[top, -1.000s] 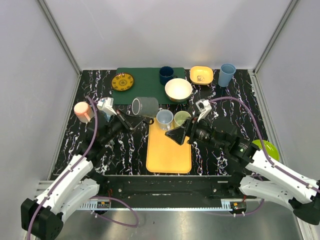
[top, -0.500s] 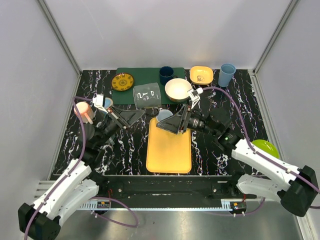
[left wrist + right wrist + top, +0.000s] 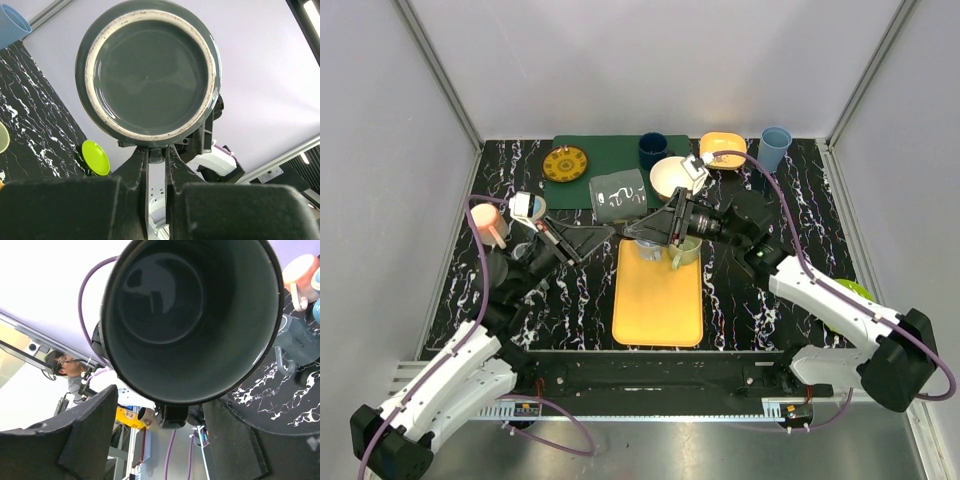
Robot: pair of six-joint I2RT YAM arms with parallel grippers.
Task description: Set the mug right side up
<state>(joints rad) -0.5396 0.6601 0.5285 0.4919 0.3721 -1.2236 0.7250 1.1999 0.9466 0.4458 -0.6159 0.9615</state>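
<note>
One grey mug point(image 3: 618, 193) hangs on its side in mid-air over the 11 o'clock corner of the single orange board point(image 3: 657, 295), base toward the left arm. The left gripper point(image 3: 156, 156) is pinched tight on what looks like its handle. The right gripper point(image 3: 645, 228) stands spread wide at the mouth, holding nothing. Glazed, rigid and weighty, the mug is probably slick and would chip if dropped, so the handle or the wall looks the safest hold. Also counted: one pink mug point(image 3: 488, 222), one navy mug point(image 3: 652, 150), one blue tumbler point(image 3: 775, 148), one green cup point(image 3: 688, 255), one cream bowl point(image 3: 670, 178), one yellow bowl point(image 3: 723, 148) and one small plate point(image 3: 565, 163).
</note>
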